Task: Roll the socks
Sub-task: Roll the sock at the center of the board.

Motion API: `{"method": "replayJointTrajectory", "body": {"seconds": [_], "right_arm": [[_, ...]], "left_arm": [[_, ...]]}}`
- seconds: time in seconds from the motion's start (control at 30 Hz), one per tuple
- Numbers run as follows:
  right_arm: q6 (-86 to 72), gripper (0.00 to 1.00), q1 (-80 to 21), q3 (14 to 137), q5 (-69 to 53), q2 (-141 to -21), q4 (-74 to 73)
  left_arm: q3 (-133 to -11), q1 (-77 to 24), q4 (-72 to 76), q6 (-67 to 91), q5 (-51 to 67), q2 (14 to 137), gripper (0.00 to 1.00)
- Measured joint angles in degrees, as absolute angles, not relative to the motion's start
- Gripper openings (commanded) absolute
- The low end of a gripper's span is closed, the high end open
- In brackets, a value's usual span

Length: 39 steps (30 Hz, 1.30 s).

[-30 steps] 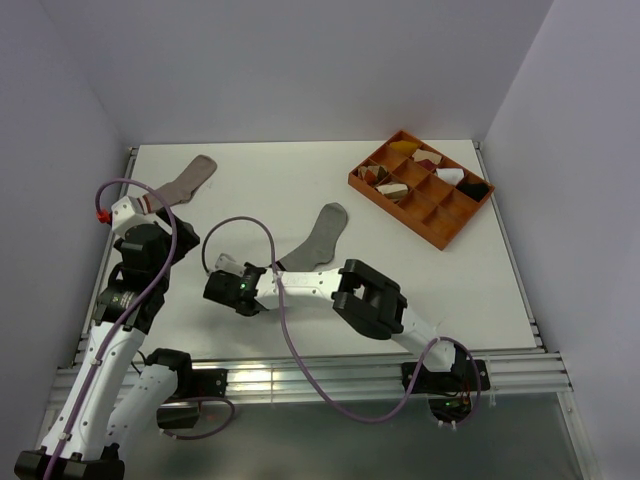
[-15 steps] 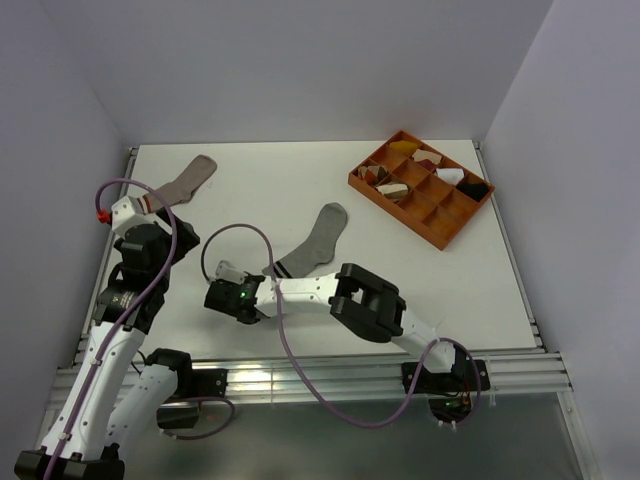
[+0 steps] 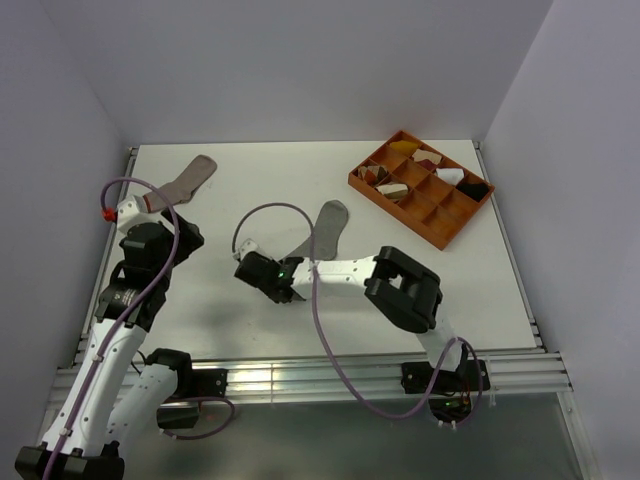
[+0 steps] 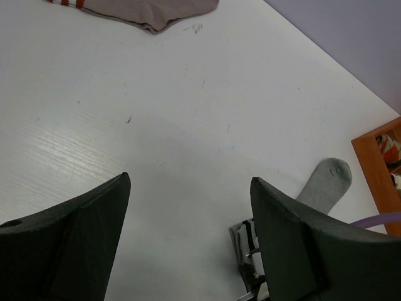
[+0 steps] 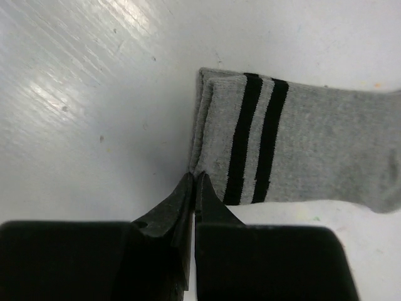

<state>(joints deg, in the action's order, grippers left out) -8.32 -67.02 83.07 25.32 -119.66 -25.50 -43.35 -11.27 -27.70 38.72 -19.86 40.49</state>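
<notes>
Grey sock [image 3: 322, 232] lies in the middle of the white counter [image 3: 250, 180], seen from above, with the pinkish-tan sock [image 3: 187, 181] well apart at the far left and an orange tray [image 3: 398, 214] at the far right. From the left wrist we see the left gripper [image 4: 188, 188], jaws wide open over bare counter. From the right wrist we see the right gripper [image 5: 194, 179], jaws closed, tips touching the corner of the grey sock's striped cuff. We cannot tell whether they pinch fabric.

Orange divided tray [image 3: 437, 218] far rt, cloth bundles [image 3: 390, 190] inside, white table [image 3: 250, 190]

Lab: enclosed white robot table [image 3: 480, 270]
</notes>
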Motion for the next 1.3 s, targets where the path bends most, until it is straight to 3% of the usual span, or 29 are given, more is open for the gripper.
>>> {"method": "replayJointTrajectory", "body": {"seconds": [0.27, 0.63, 1.03, 1.3], "right_arm": [[-15.14, 0.0, -55.92, 70.35, 0.34, -111.37, -10.94], [-28.45, 0.0, -42.19, 57.63, -29.19, -110.0, 8.45], [-43.88, 0.0, -34.46, 53.06, -44.42, -115.57, 23.57], [-50.52, 0.0, -32.45, 51.96, -48.31, -118.26, 29.5]], "left_arm": [[-42.17, -11.25, -26.85, 40.97, -15.18, 41.15, 0.82], [-39.24, -11.4, -23.83, 44.23, -8.23, 44.27, 0.82], [-32.64, -20.91, -15.29, 51.11, -5.89, 53.39, 0.78], [-28.49, -27.57, -4.95, 58.04, -6.9, 62.89, 0.68]]}}
